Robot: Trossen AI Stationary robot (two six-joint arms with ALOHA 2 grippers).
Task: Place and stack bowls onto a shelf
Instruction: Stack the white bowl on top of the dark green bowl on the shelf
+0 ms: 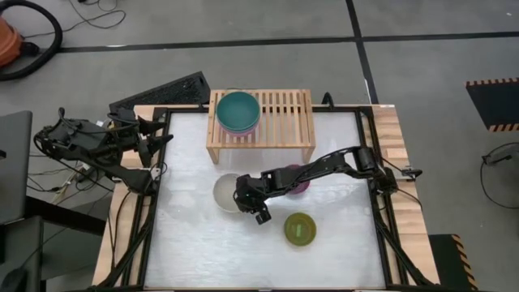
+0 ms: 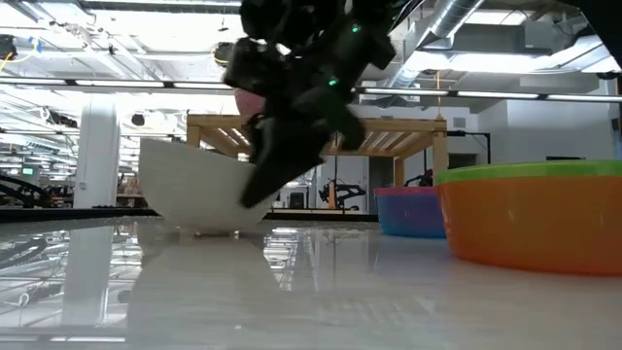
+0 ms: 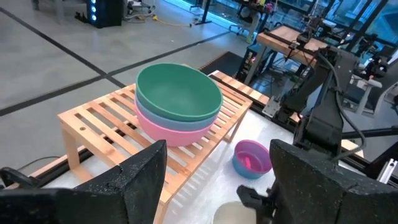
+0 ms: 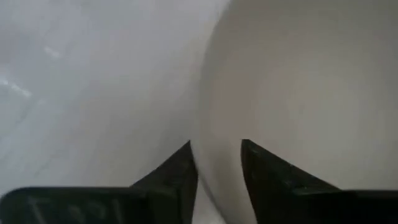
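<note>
Where the right end effector (image 1: 246,197) reaches, its fingers straddle the cream-white bowl's (image 1: 225,192) rim.

A robot lab in a big industrial hall: ceiling pipes (image 2: 457,19) at 1 o'clock, concrete floor (image 1: 268,20) at 12 o'clock.

A white, glossy surface (image 1: 195,243) sits inside a black metal frame (image 1: 381,203), with bare light-wood boards (image 1: 401,138) along its outer edges. A black slatted panel (image 1: 162,92) lies tilted on the grey floor just beyond the surface's far left corner. An orange vacuum cleaner (image 1: 8,40) with a looping black hose (image 1: 49,49) stands on the floor in the far left corner of the overhead view. Dark seams (image 1: 361,49) cross the grey floor. A strip of orange-and-black hazard tape (image 1: 491,81) marks the floor at the far right. From table height, white ceiling pipes (image 2: 466,15) and a white pillar (image 2: 97,156) show in the room behind.
</note>
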